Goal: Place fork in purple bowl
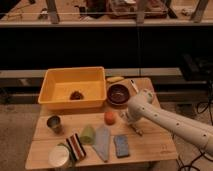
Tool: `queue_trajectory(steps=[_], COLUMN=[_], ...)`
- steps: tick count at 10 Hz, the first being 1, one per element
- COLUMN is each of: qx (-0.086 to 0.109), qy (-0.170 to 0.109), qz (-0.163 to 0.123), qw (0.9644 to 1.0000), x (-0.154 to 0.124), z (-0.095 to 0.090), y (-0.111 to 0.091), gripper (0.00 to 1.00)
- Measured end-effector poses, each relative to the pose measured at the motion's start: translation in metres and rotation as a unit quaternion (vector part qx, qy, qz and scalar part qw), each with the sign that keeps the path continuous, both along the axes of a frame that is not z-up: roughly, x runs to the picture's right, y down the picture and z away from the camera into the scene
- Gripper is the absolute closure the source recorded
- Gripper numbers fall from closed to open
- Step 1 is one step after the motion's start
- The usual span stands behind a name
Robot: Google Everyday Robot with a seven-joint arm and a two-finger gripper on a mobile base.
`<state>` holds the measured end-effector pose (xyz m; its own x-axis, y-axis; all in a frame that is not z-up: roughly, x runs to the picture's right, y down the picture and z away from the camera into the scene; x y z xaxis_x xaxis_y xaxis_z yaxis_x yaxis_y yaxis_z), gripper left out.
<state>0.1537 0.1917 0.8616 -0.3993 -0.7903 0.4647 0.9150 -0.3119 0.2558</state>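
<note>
Gripper (129, 122) low over the table (156, 146) towards its right edge, fork (136, 131) at its tip; grip cannot be told; purple bowl (119, 94) just beyond

Right of the bright yellow tub (55, 82) sits the dark purple bowl (119, 94), and before the tub's right corner the white arm's (170, 122) pincer (129, 120) hangs over the pale wooden worktop (155, 146), beside an orange round thing (109, 117).
</note>
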Motion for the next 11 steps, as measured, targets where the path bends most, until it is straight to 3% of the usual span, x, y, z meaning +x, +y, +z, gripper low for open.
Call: queue_trajectory(steps=[8,9,11], qx=[-0.011,-0.012,-0.014], qy=[-0.007,-0.008,-0.009], qz=[-0.003,-0.003,-0.002], qw=[0.9999,0.9999,0.9999], x=[-0.0024,-0.0023,-0.0024], z=[-0.0002,0.0,0.0002], y=[0.0046,0.0049,0.0053], gripper=[0.67,0.7,0.87])
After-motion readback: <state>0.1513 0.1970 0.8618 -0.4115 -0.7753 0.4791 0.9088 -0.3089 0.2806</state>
